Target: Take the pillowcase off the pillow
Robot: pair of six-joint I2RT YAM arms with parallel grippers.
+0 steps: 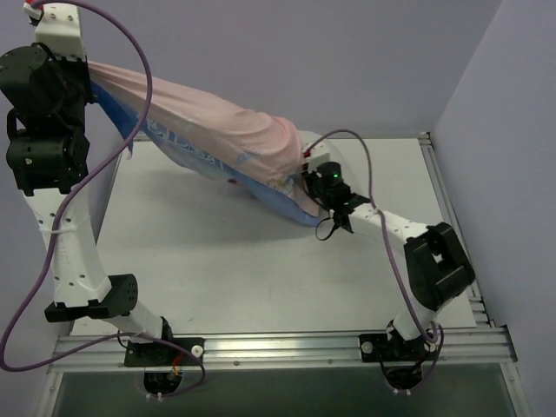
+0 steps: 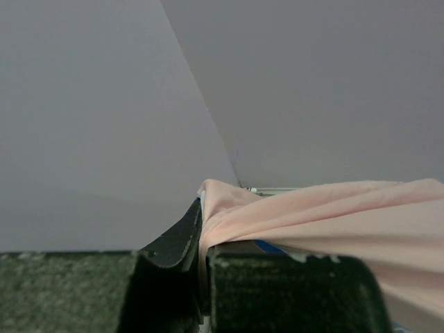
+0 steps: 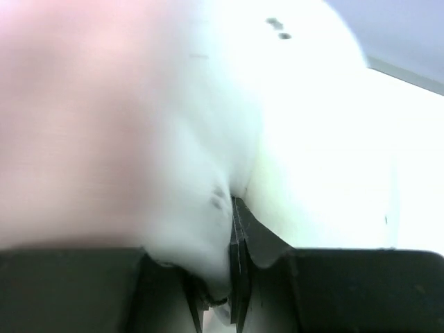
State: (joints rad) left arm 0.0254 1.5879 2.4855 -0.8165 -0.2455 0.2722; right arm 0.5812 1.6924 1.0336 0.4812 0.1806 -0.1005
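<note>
- The counter (image 1: 261,269) is the broadest thing, and all of the task's things sit over its far half
- The pillowcase (image 1: 217,130) comes next: pink side up, with blue print along its underside, it runs as a taut sling from high above the counter's far left corner down to the counter's far middle
- The pillow (image 3: 312,139) is mostly hidden in the lower end of that sling. From above we see only a small white corner at the counter's far middle, so we cannot tell how much of it is sheathed
- The left arm (image 1: 52,130) is raised above the counter's far left corner, and its jaws are closed on a bunched pink fold of the pillowcase
- The right arm (image 1: 417,243) reaches low from the counter's near right to its far middle, and its jaws are clamped on white pillow cloth just beside the pink edge
- We judge this to be the stripping step, with cover and cushion each held and the fabric under tension
- The next move calls for drawing the cover up and away past the counter's far left corner while the right jaws pull the cushion away to the right. Both pinches are on thin cloth, so we would pull steadily
</note>
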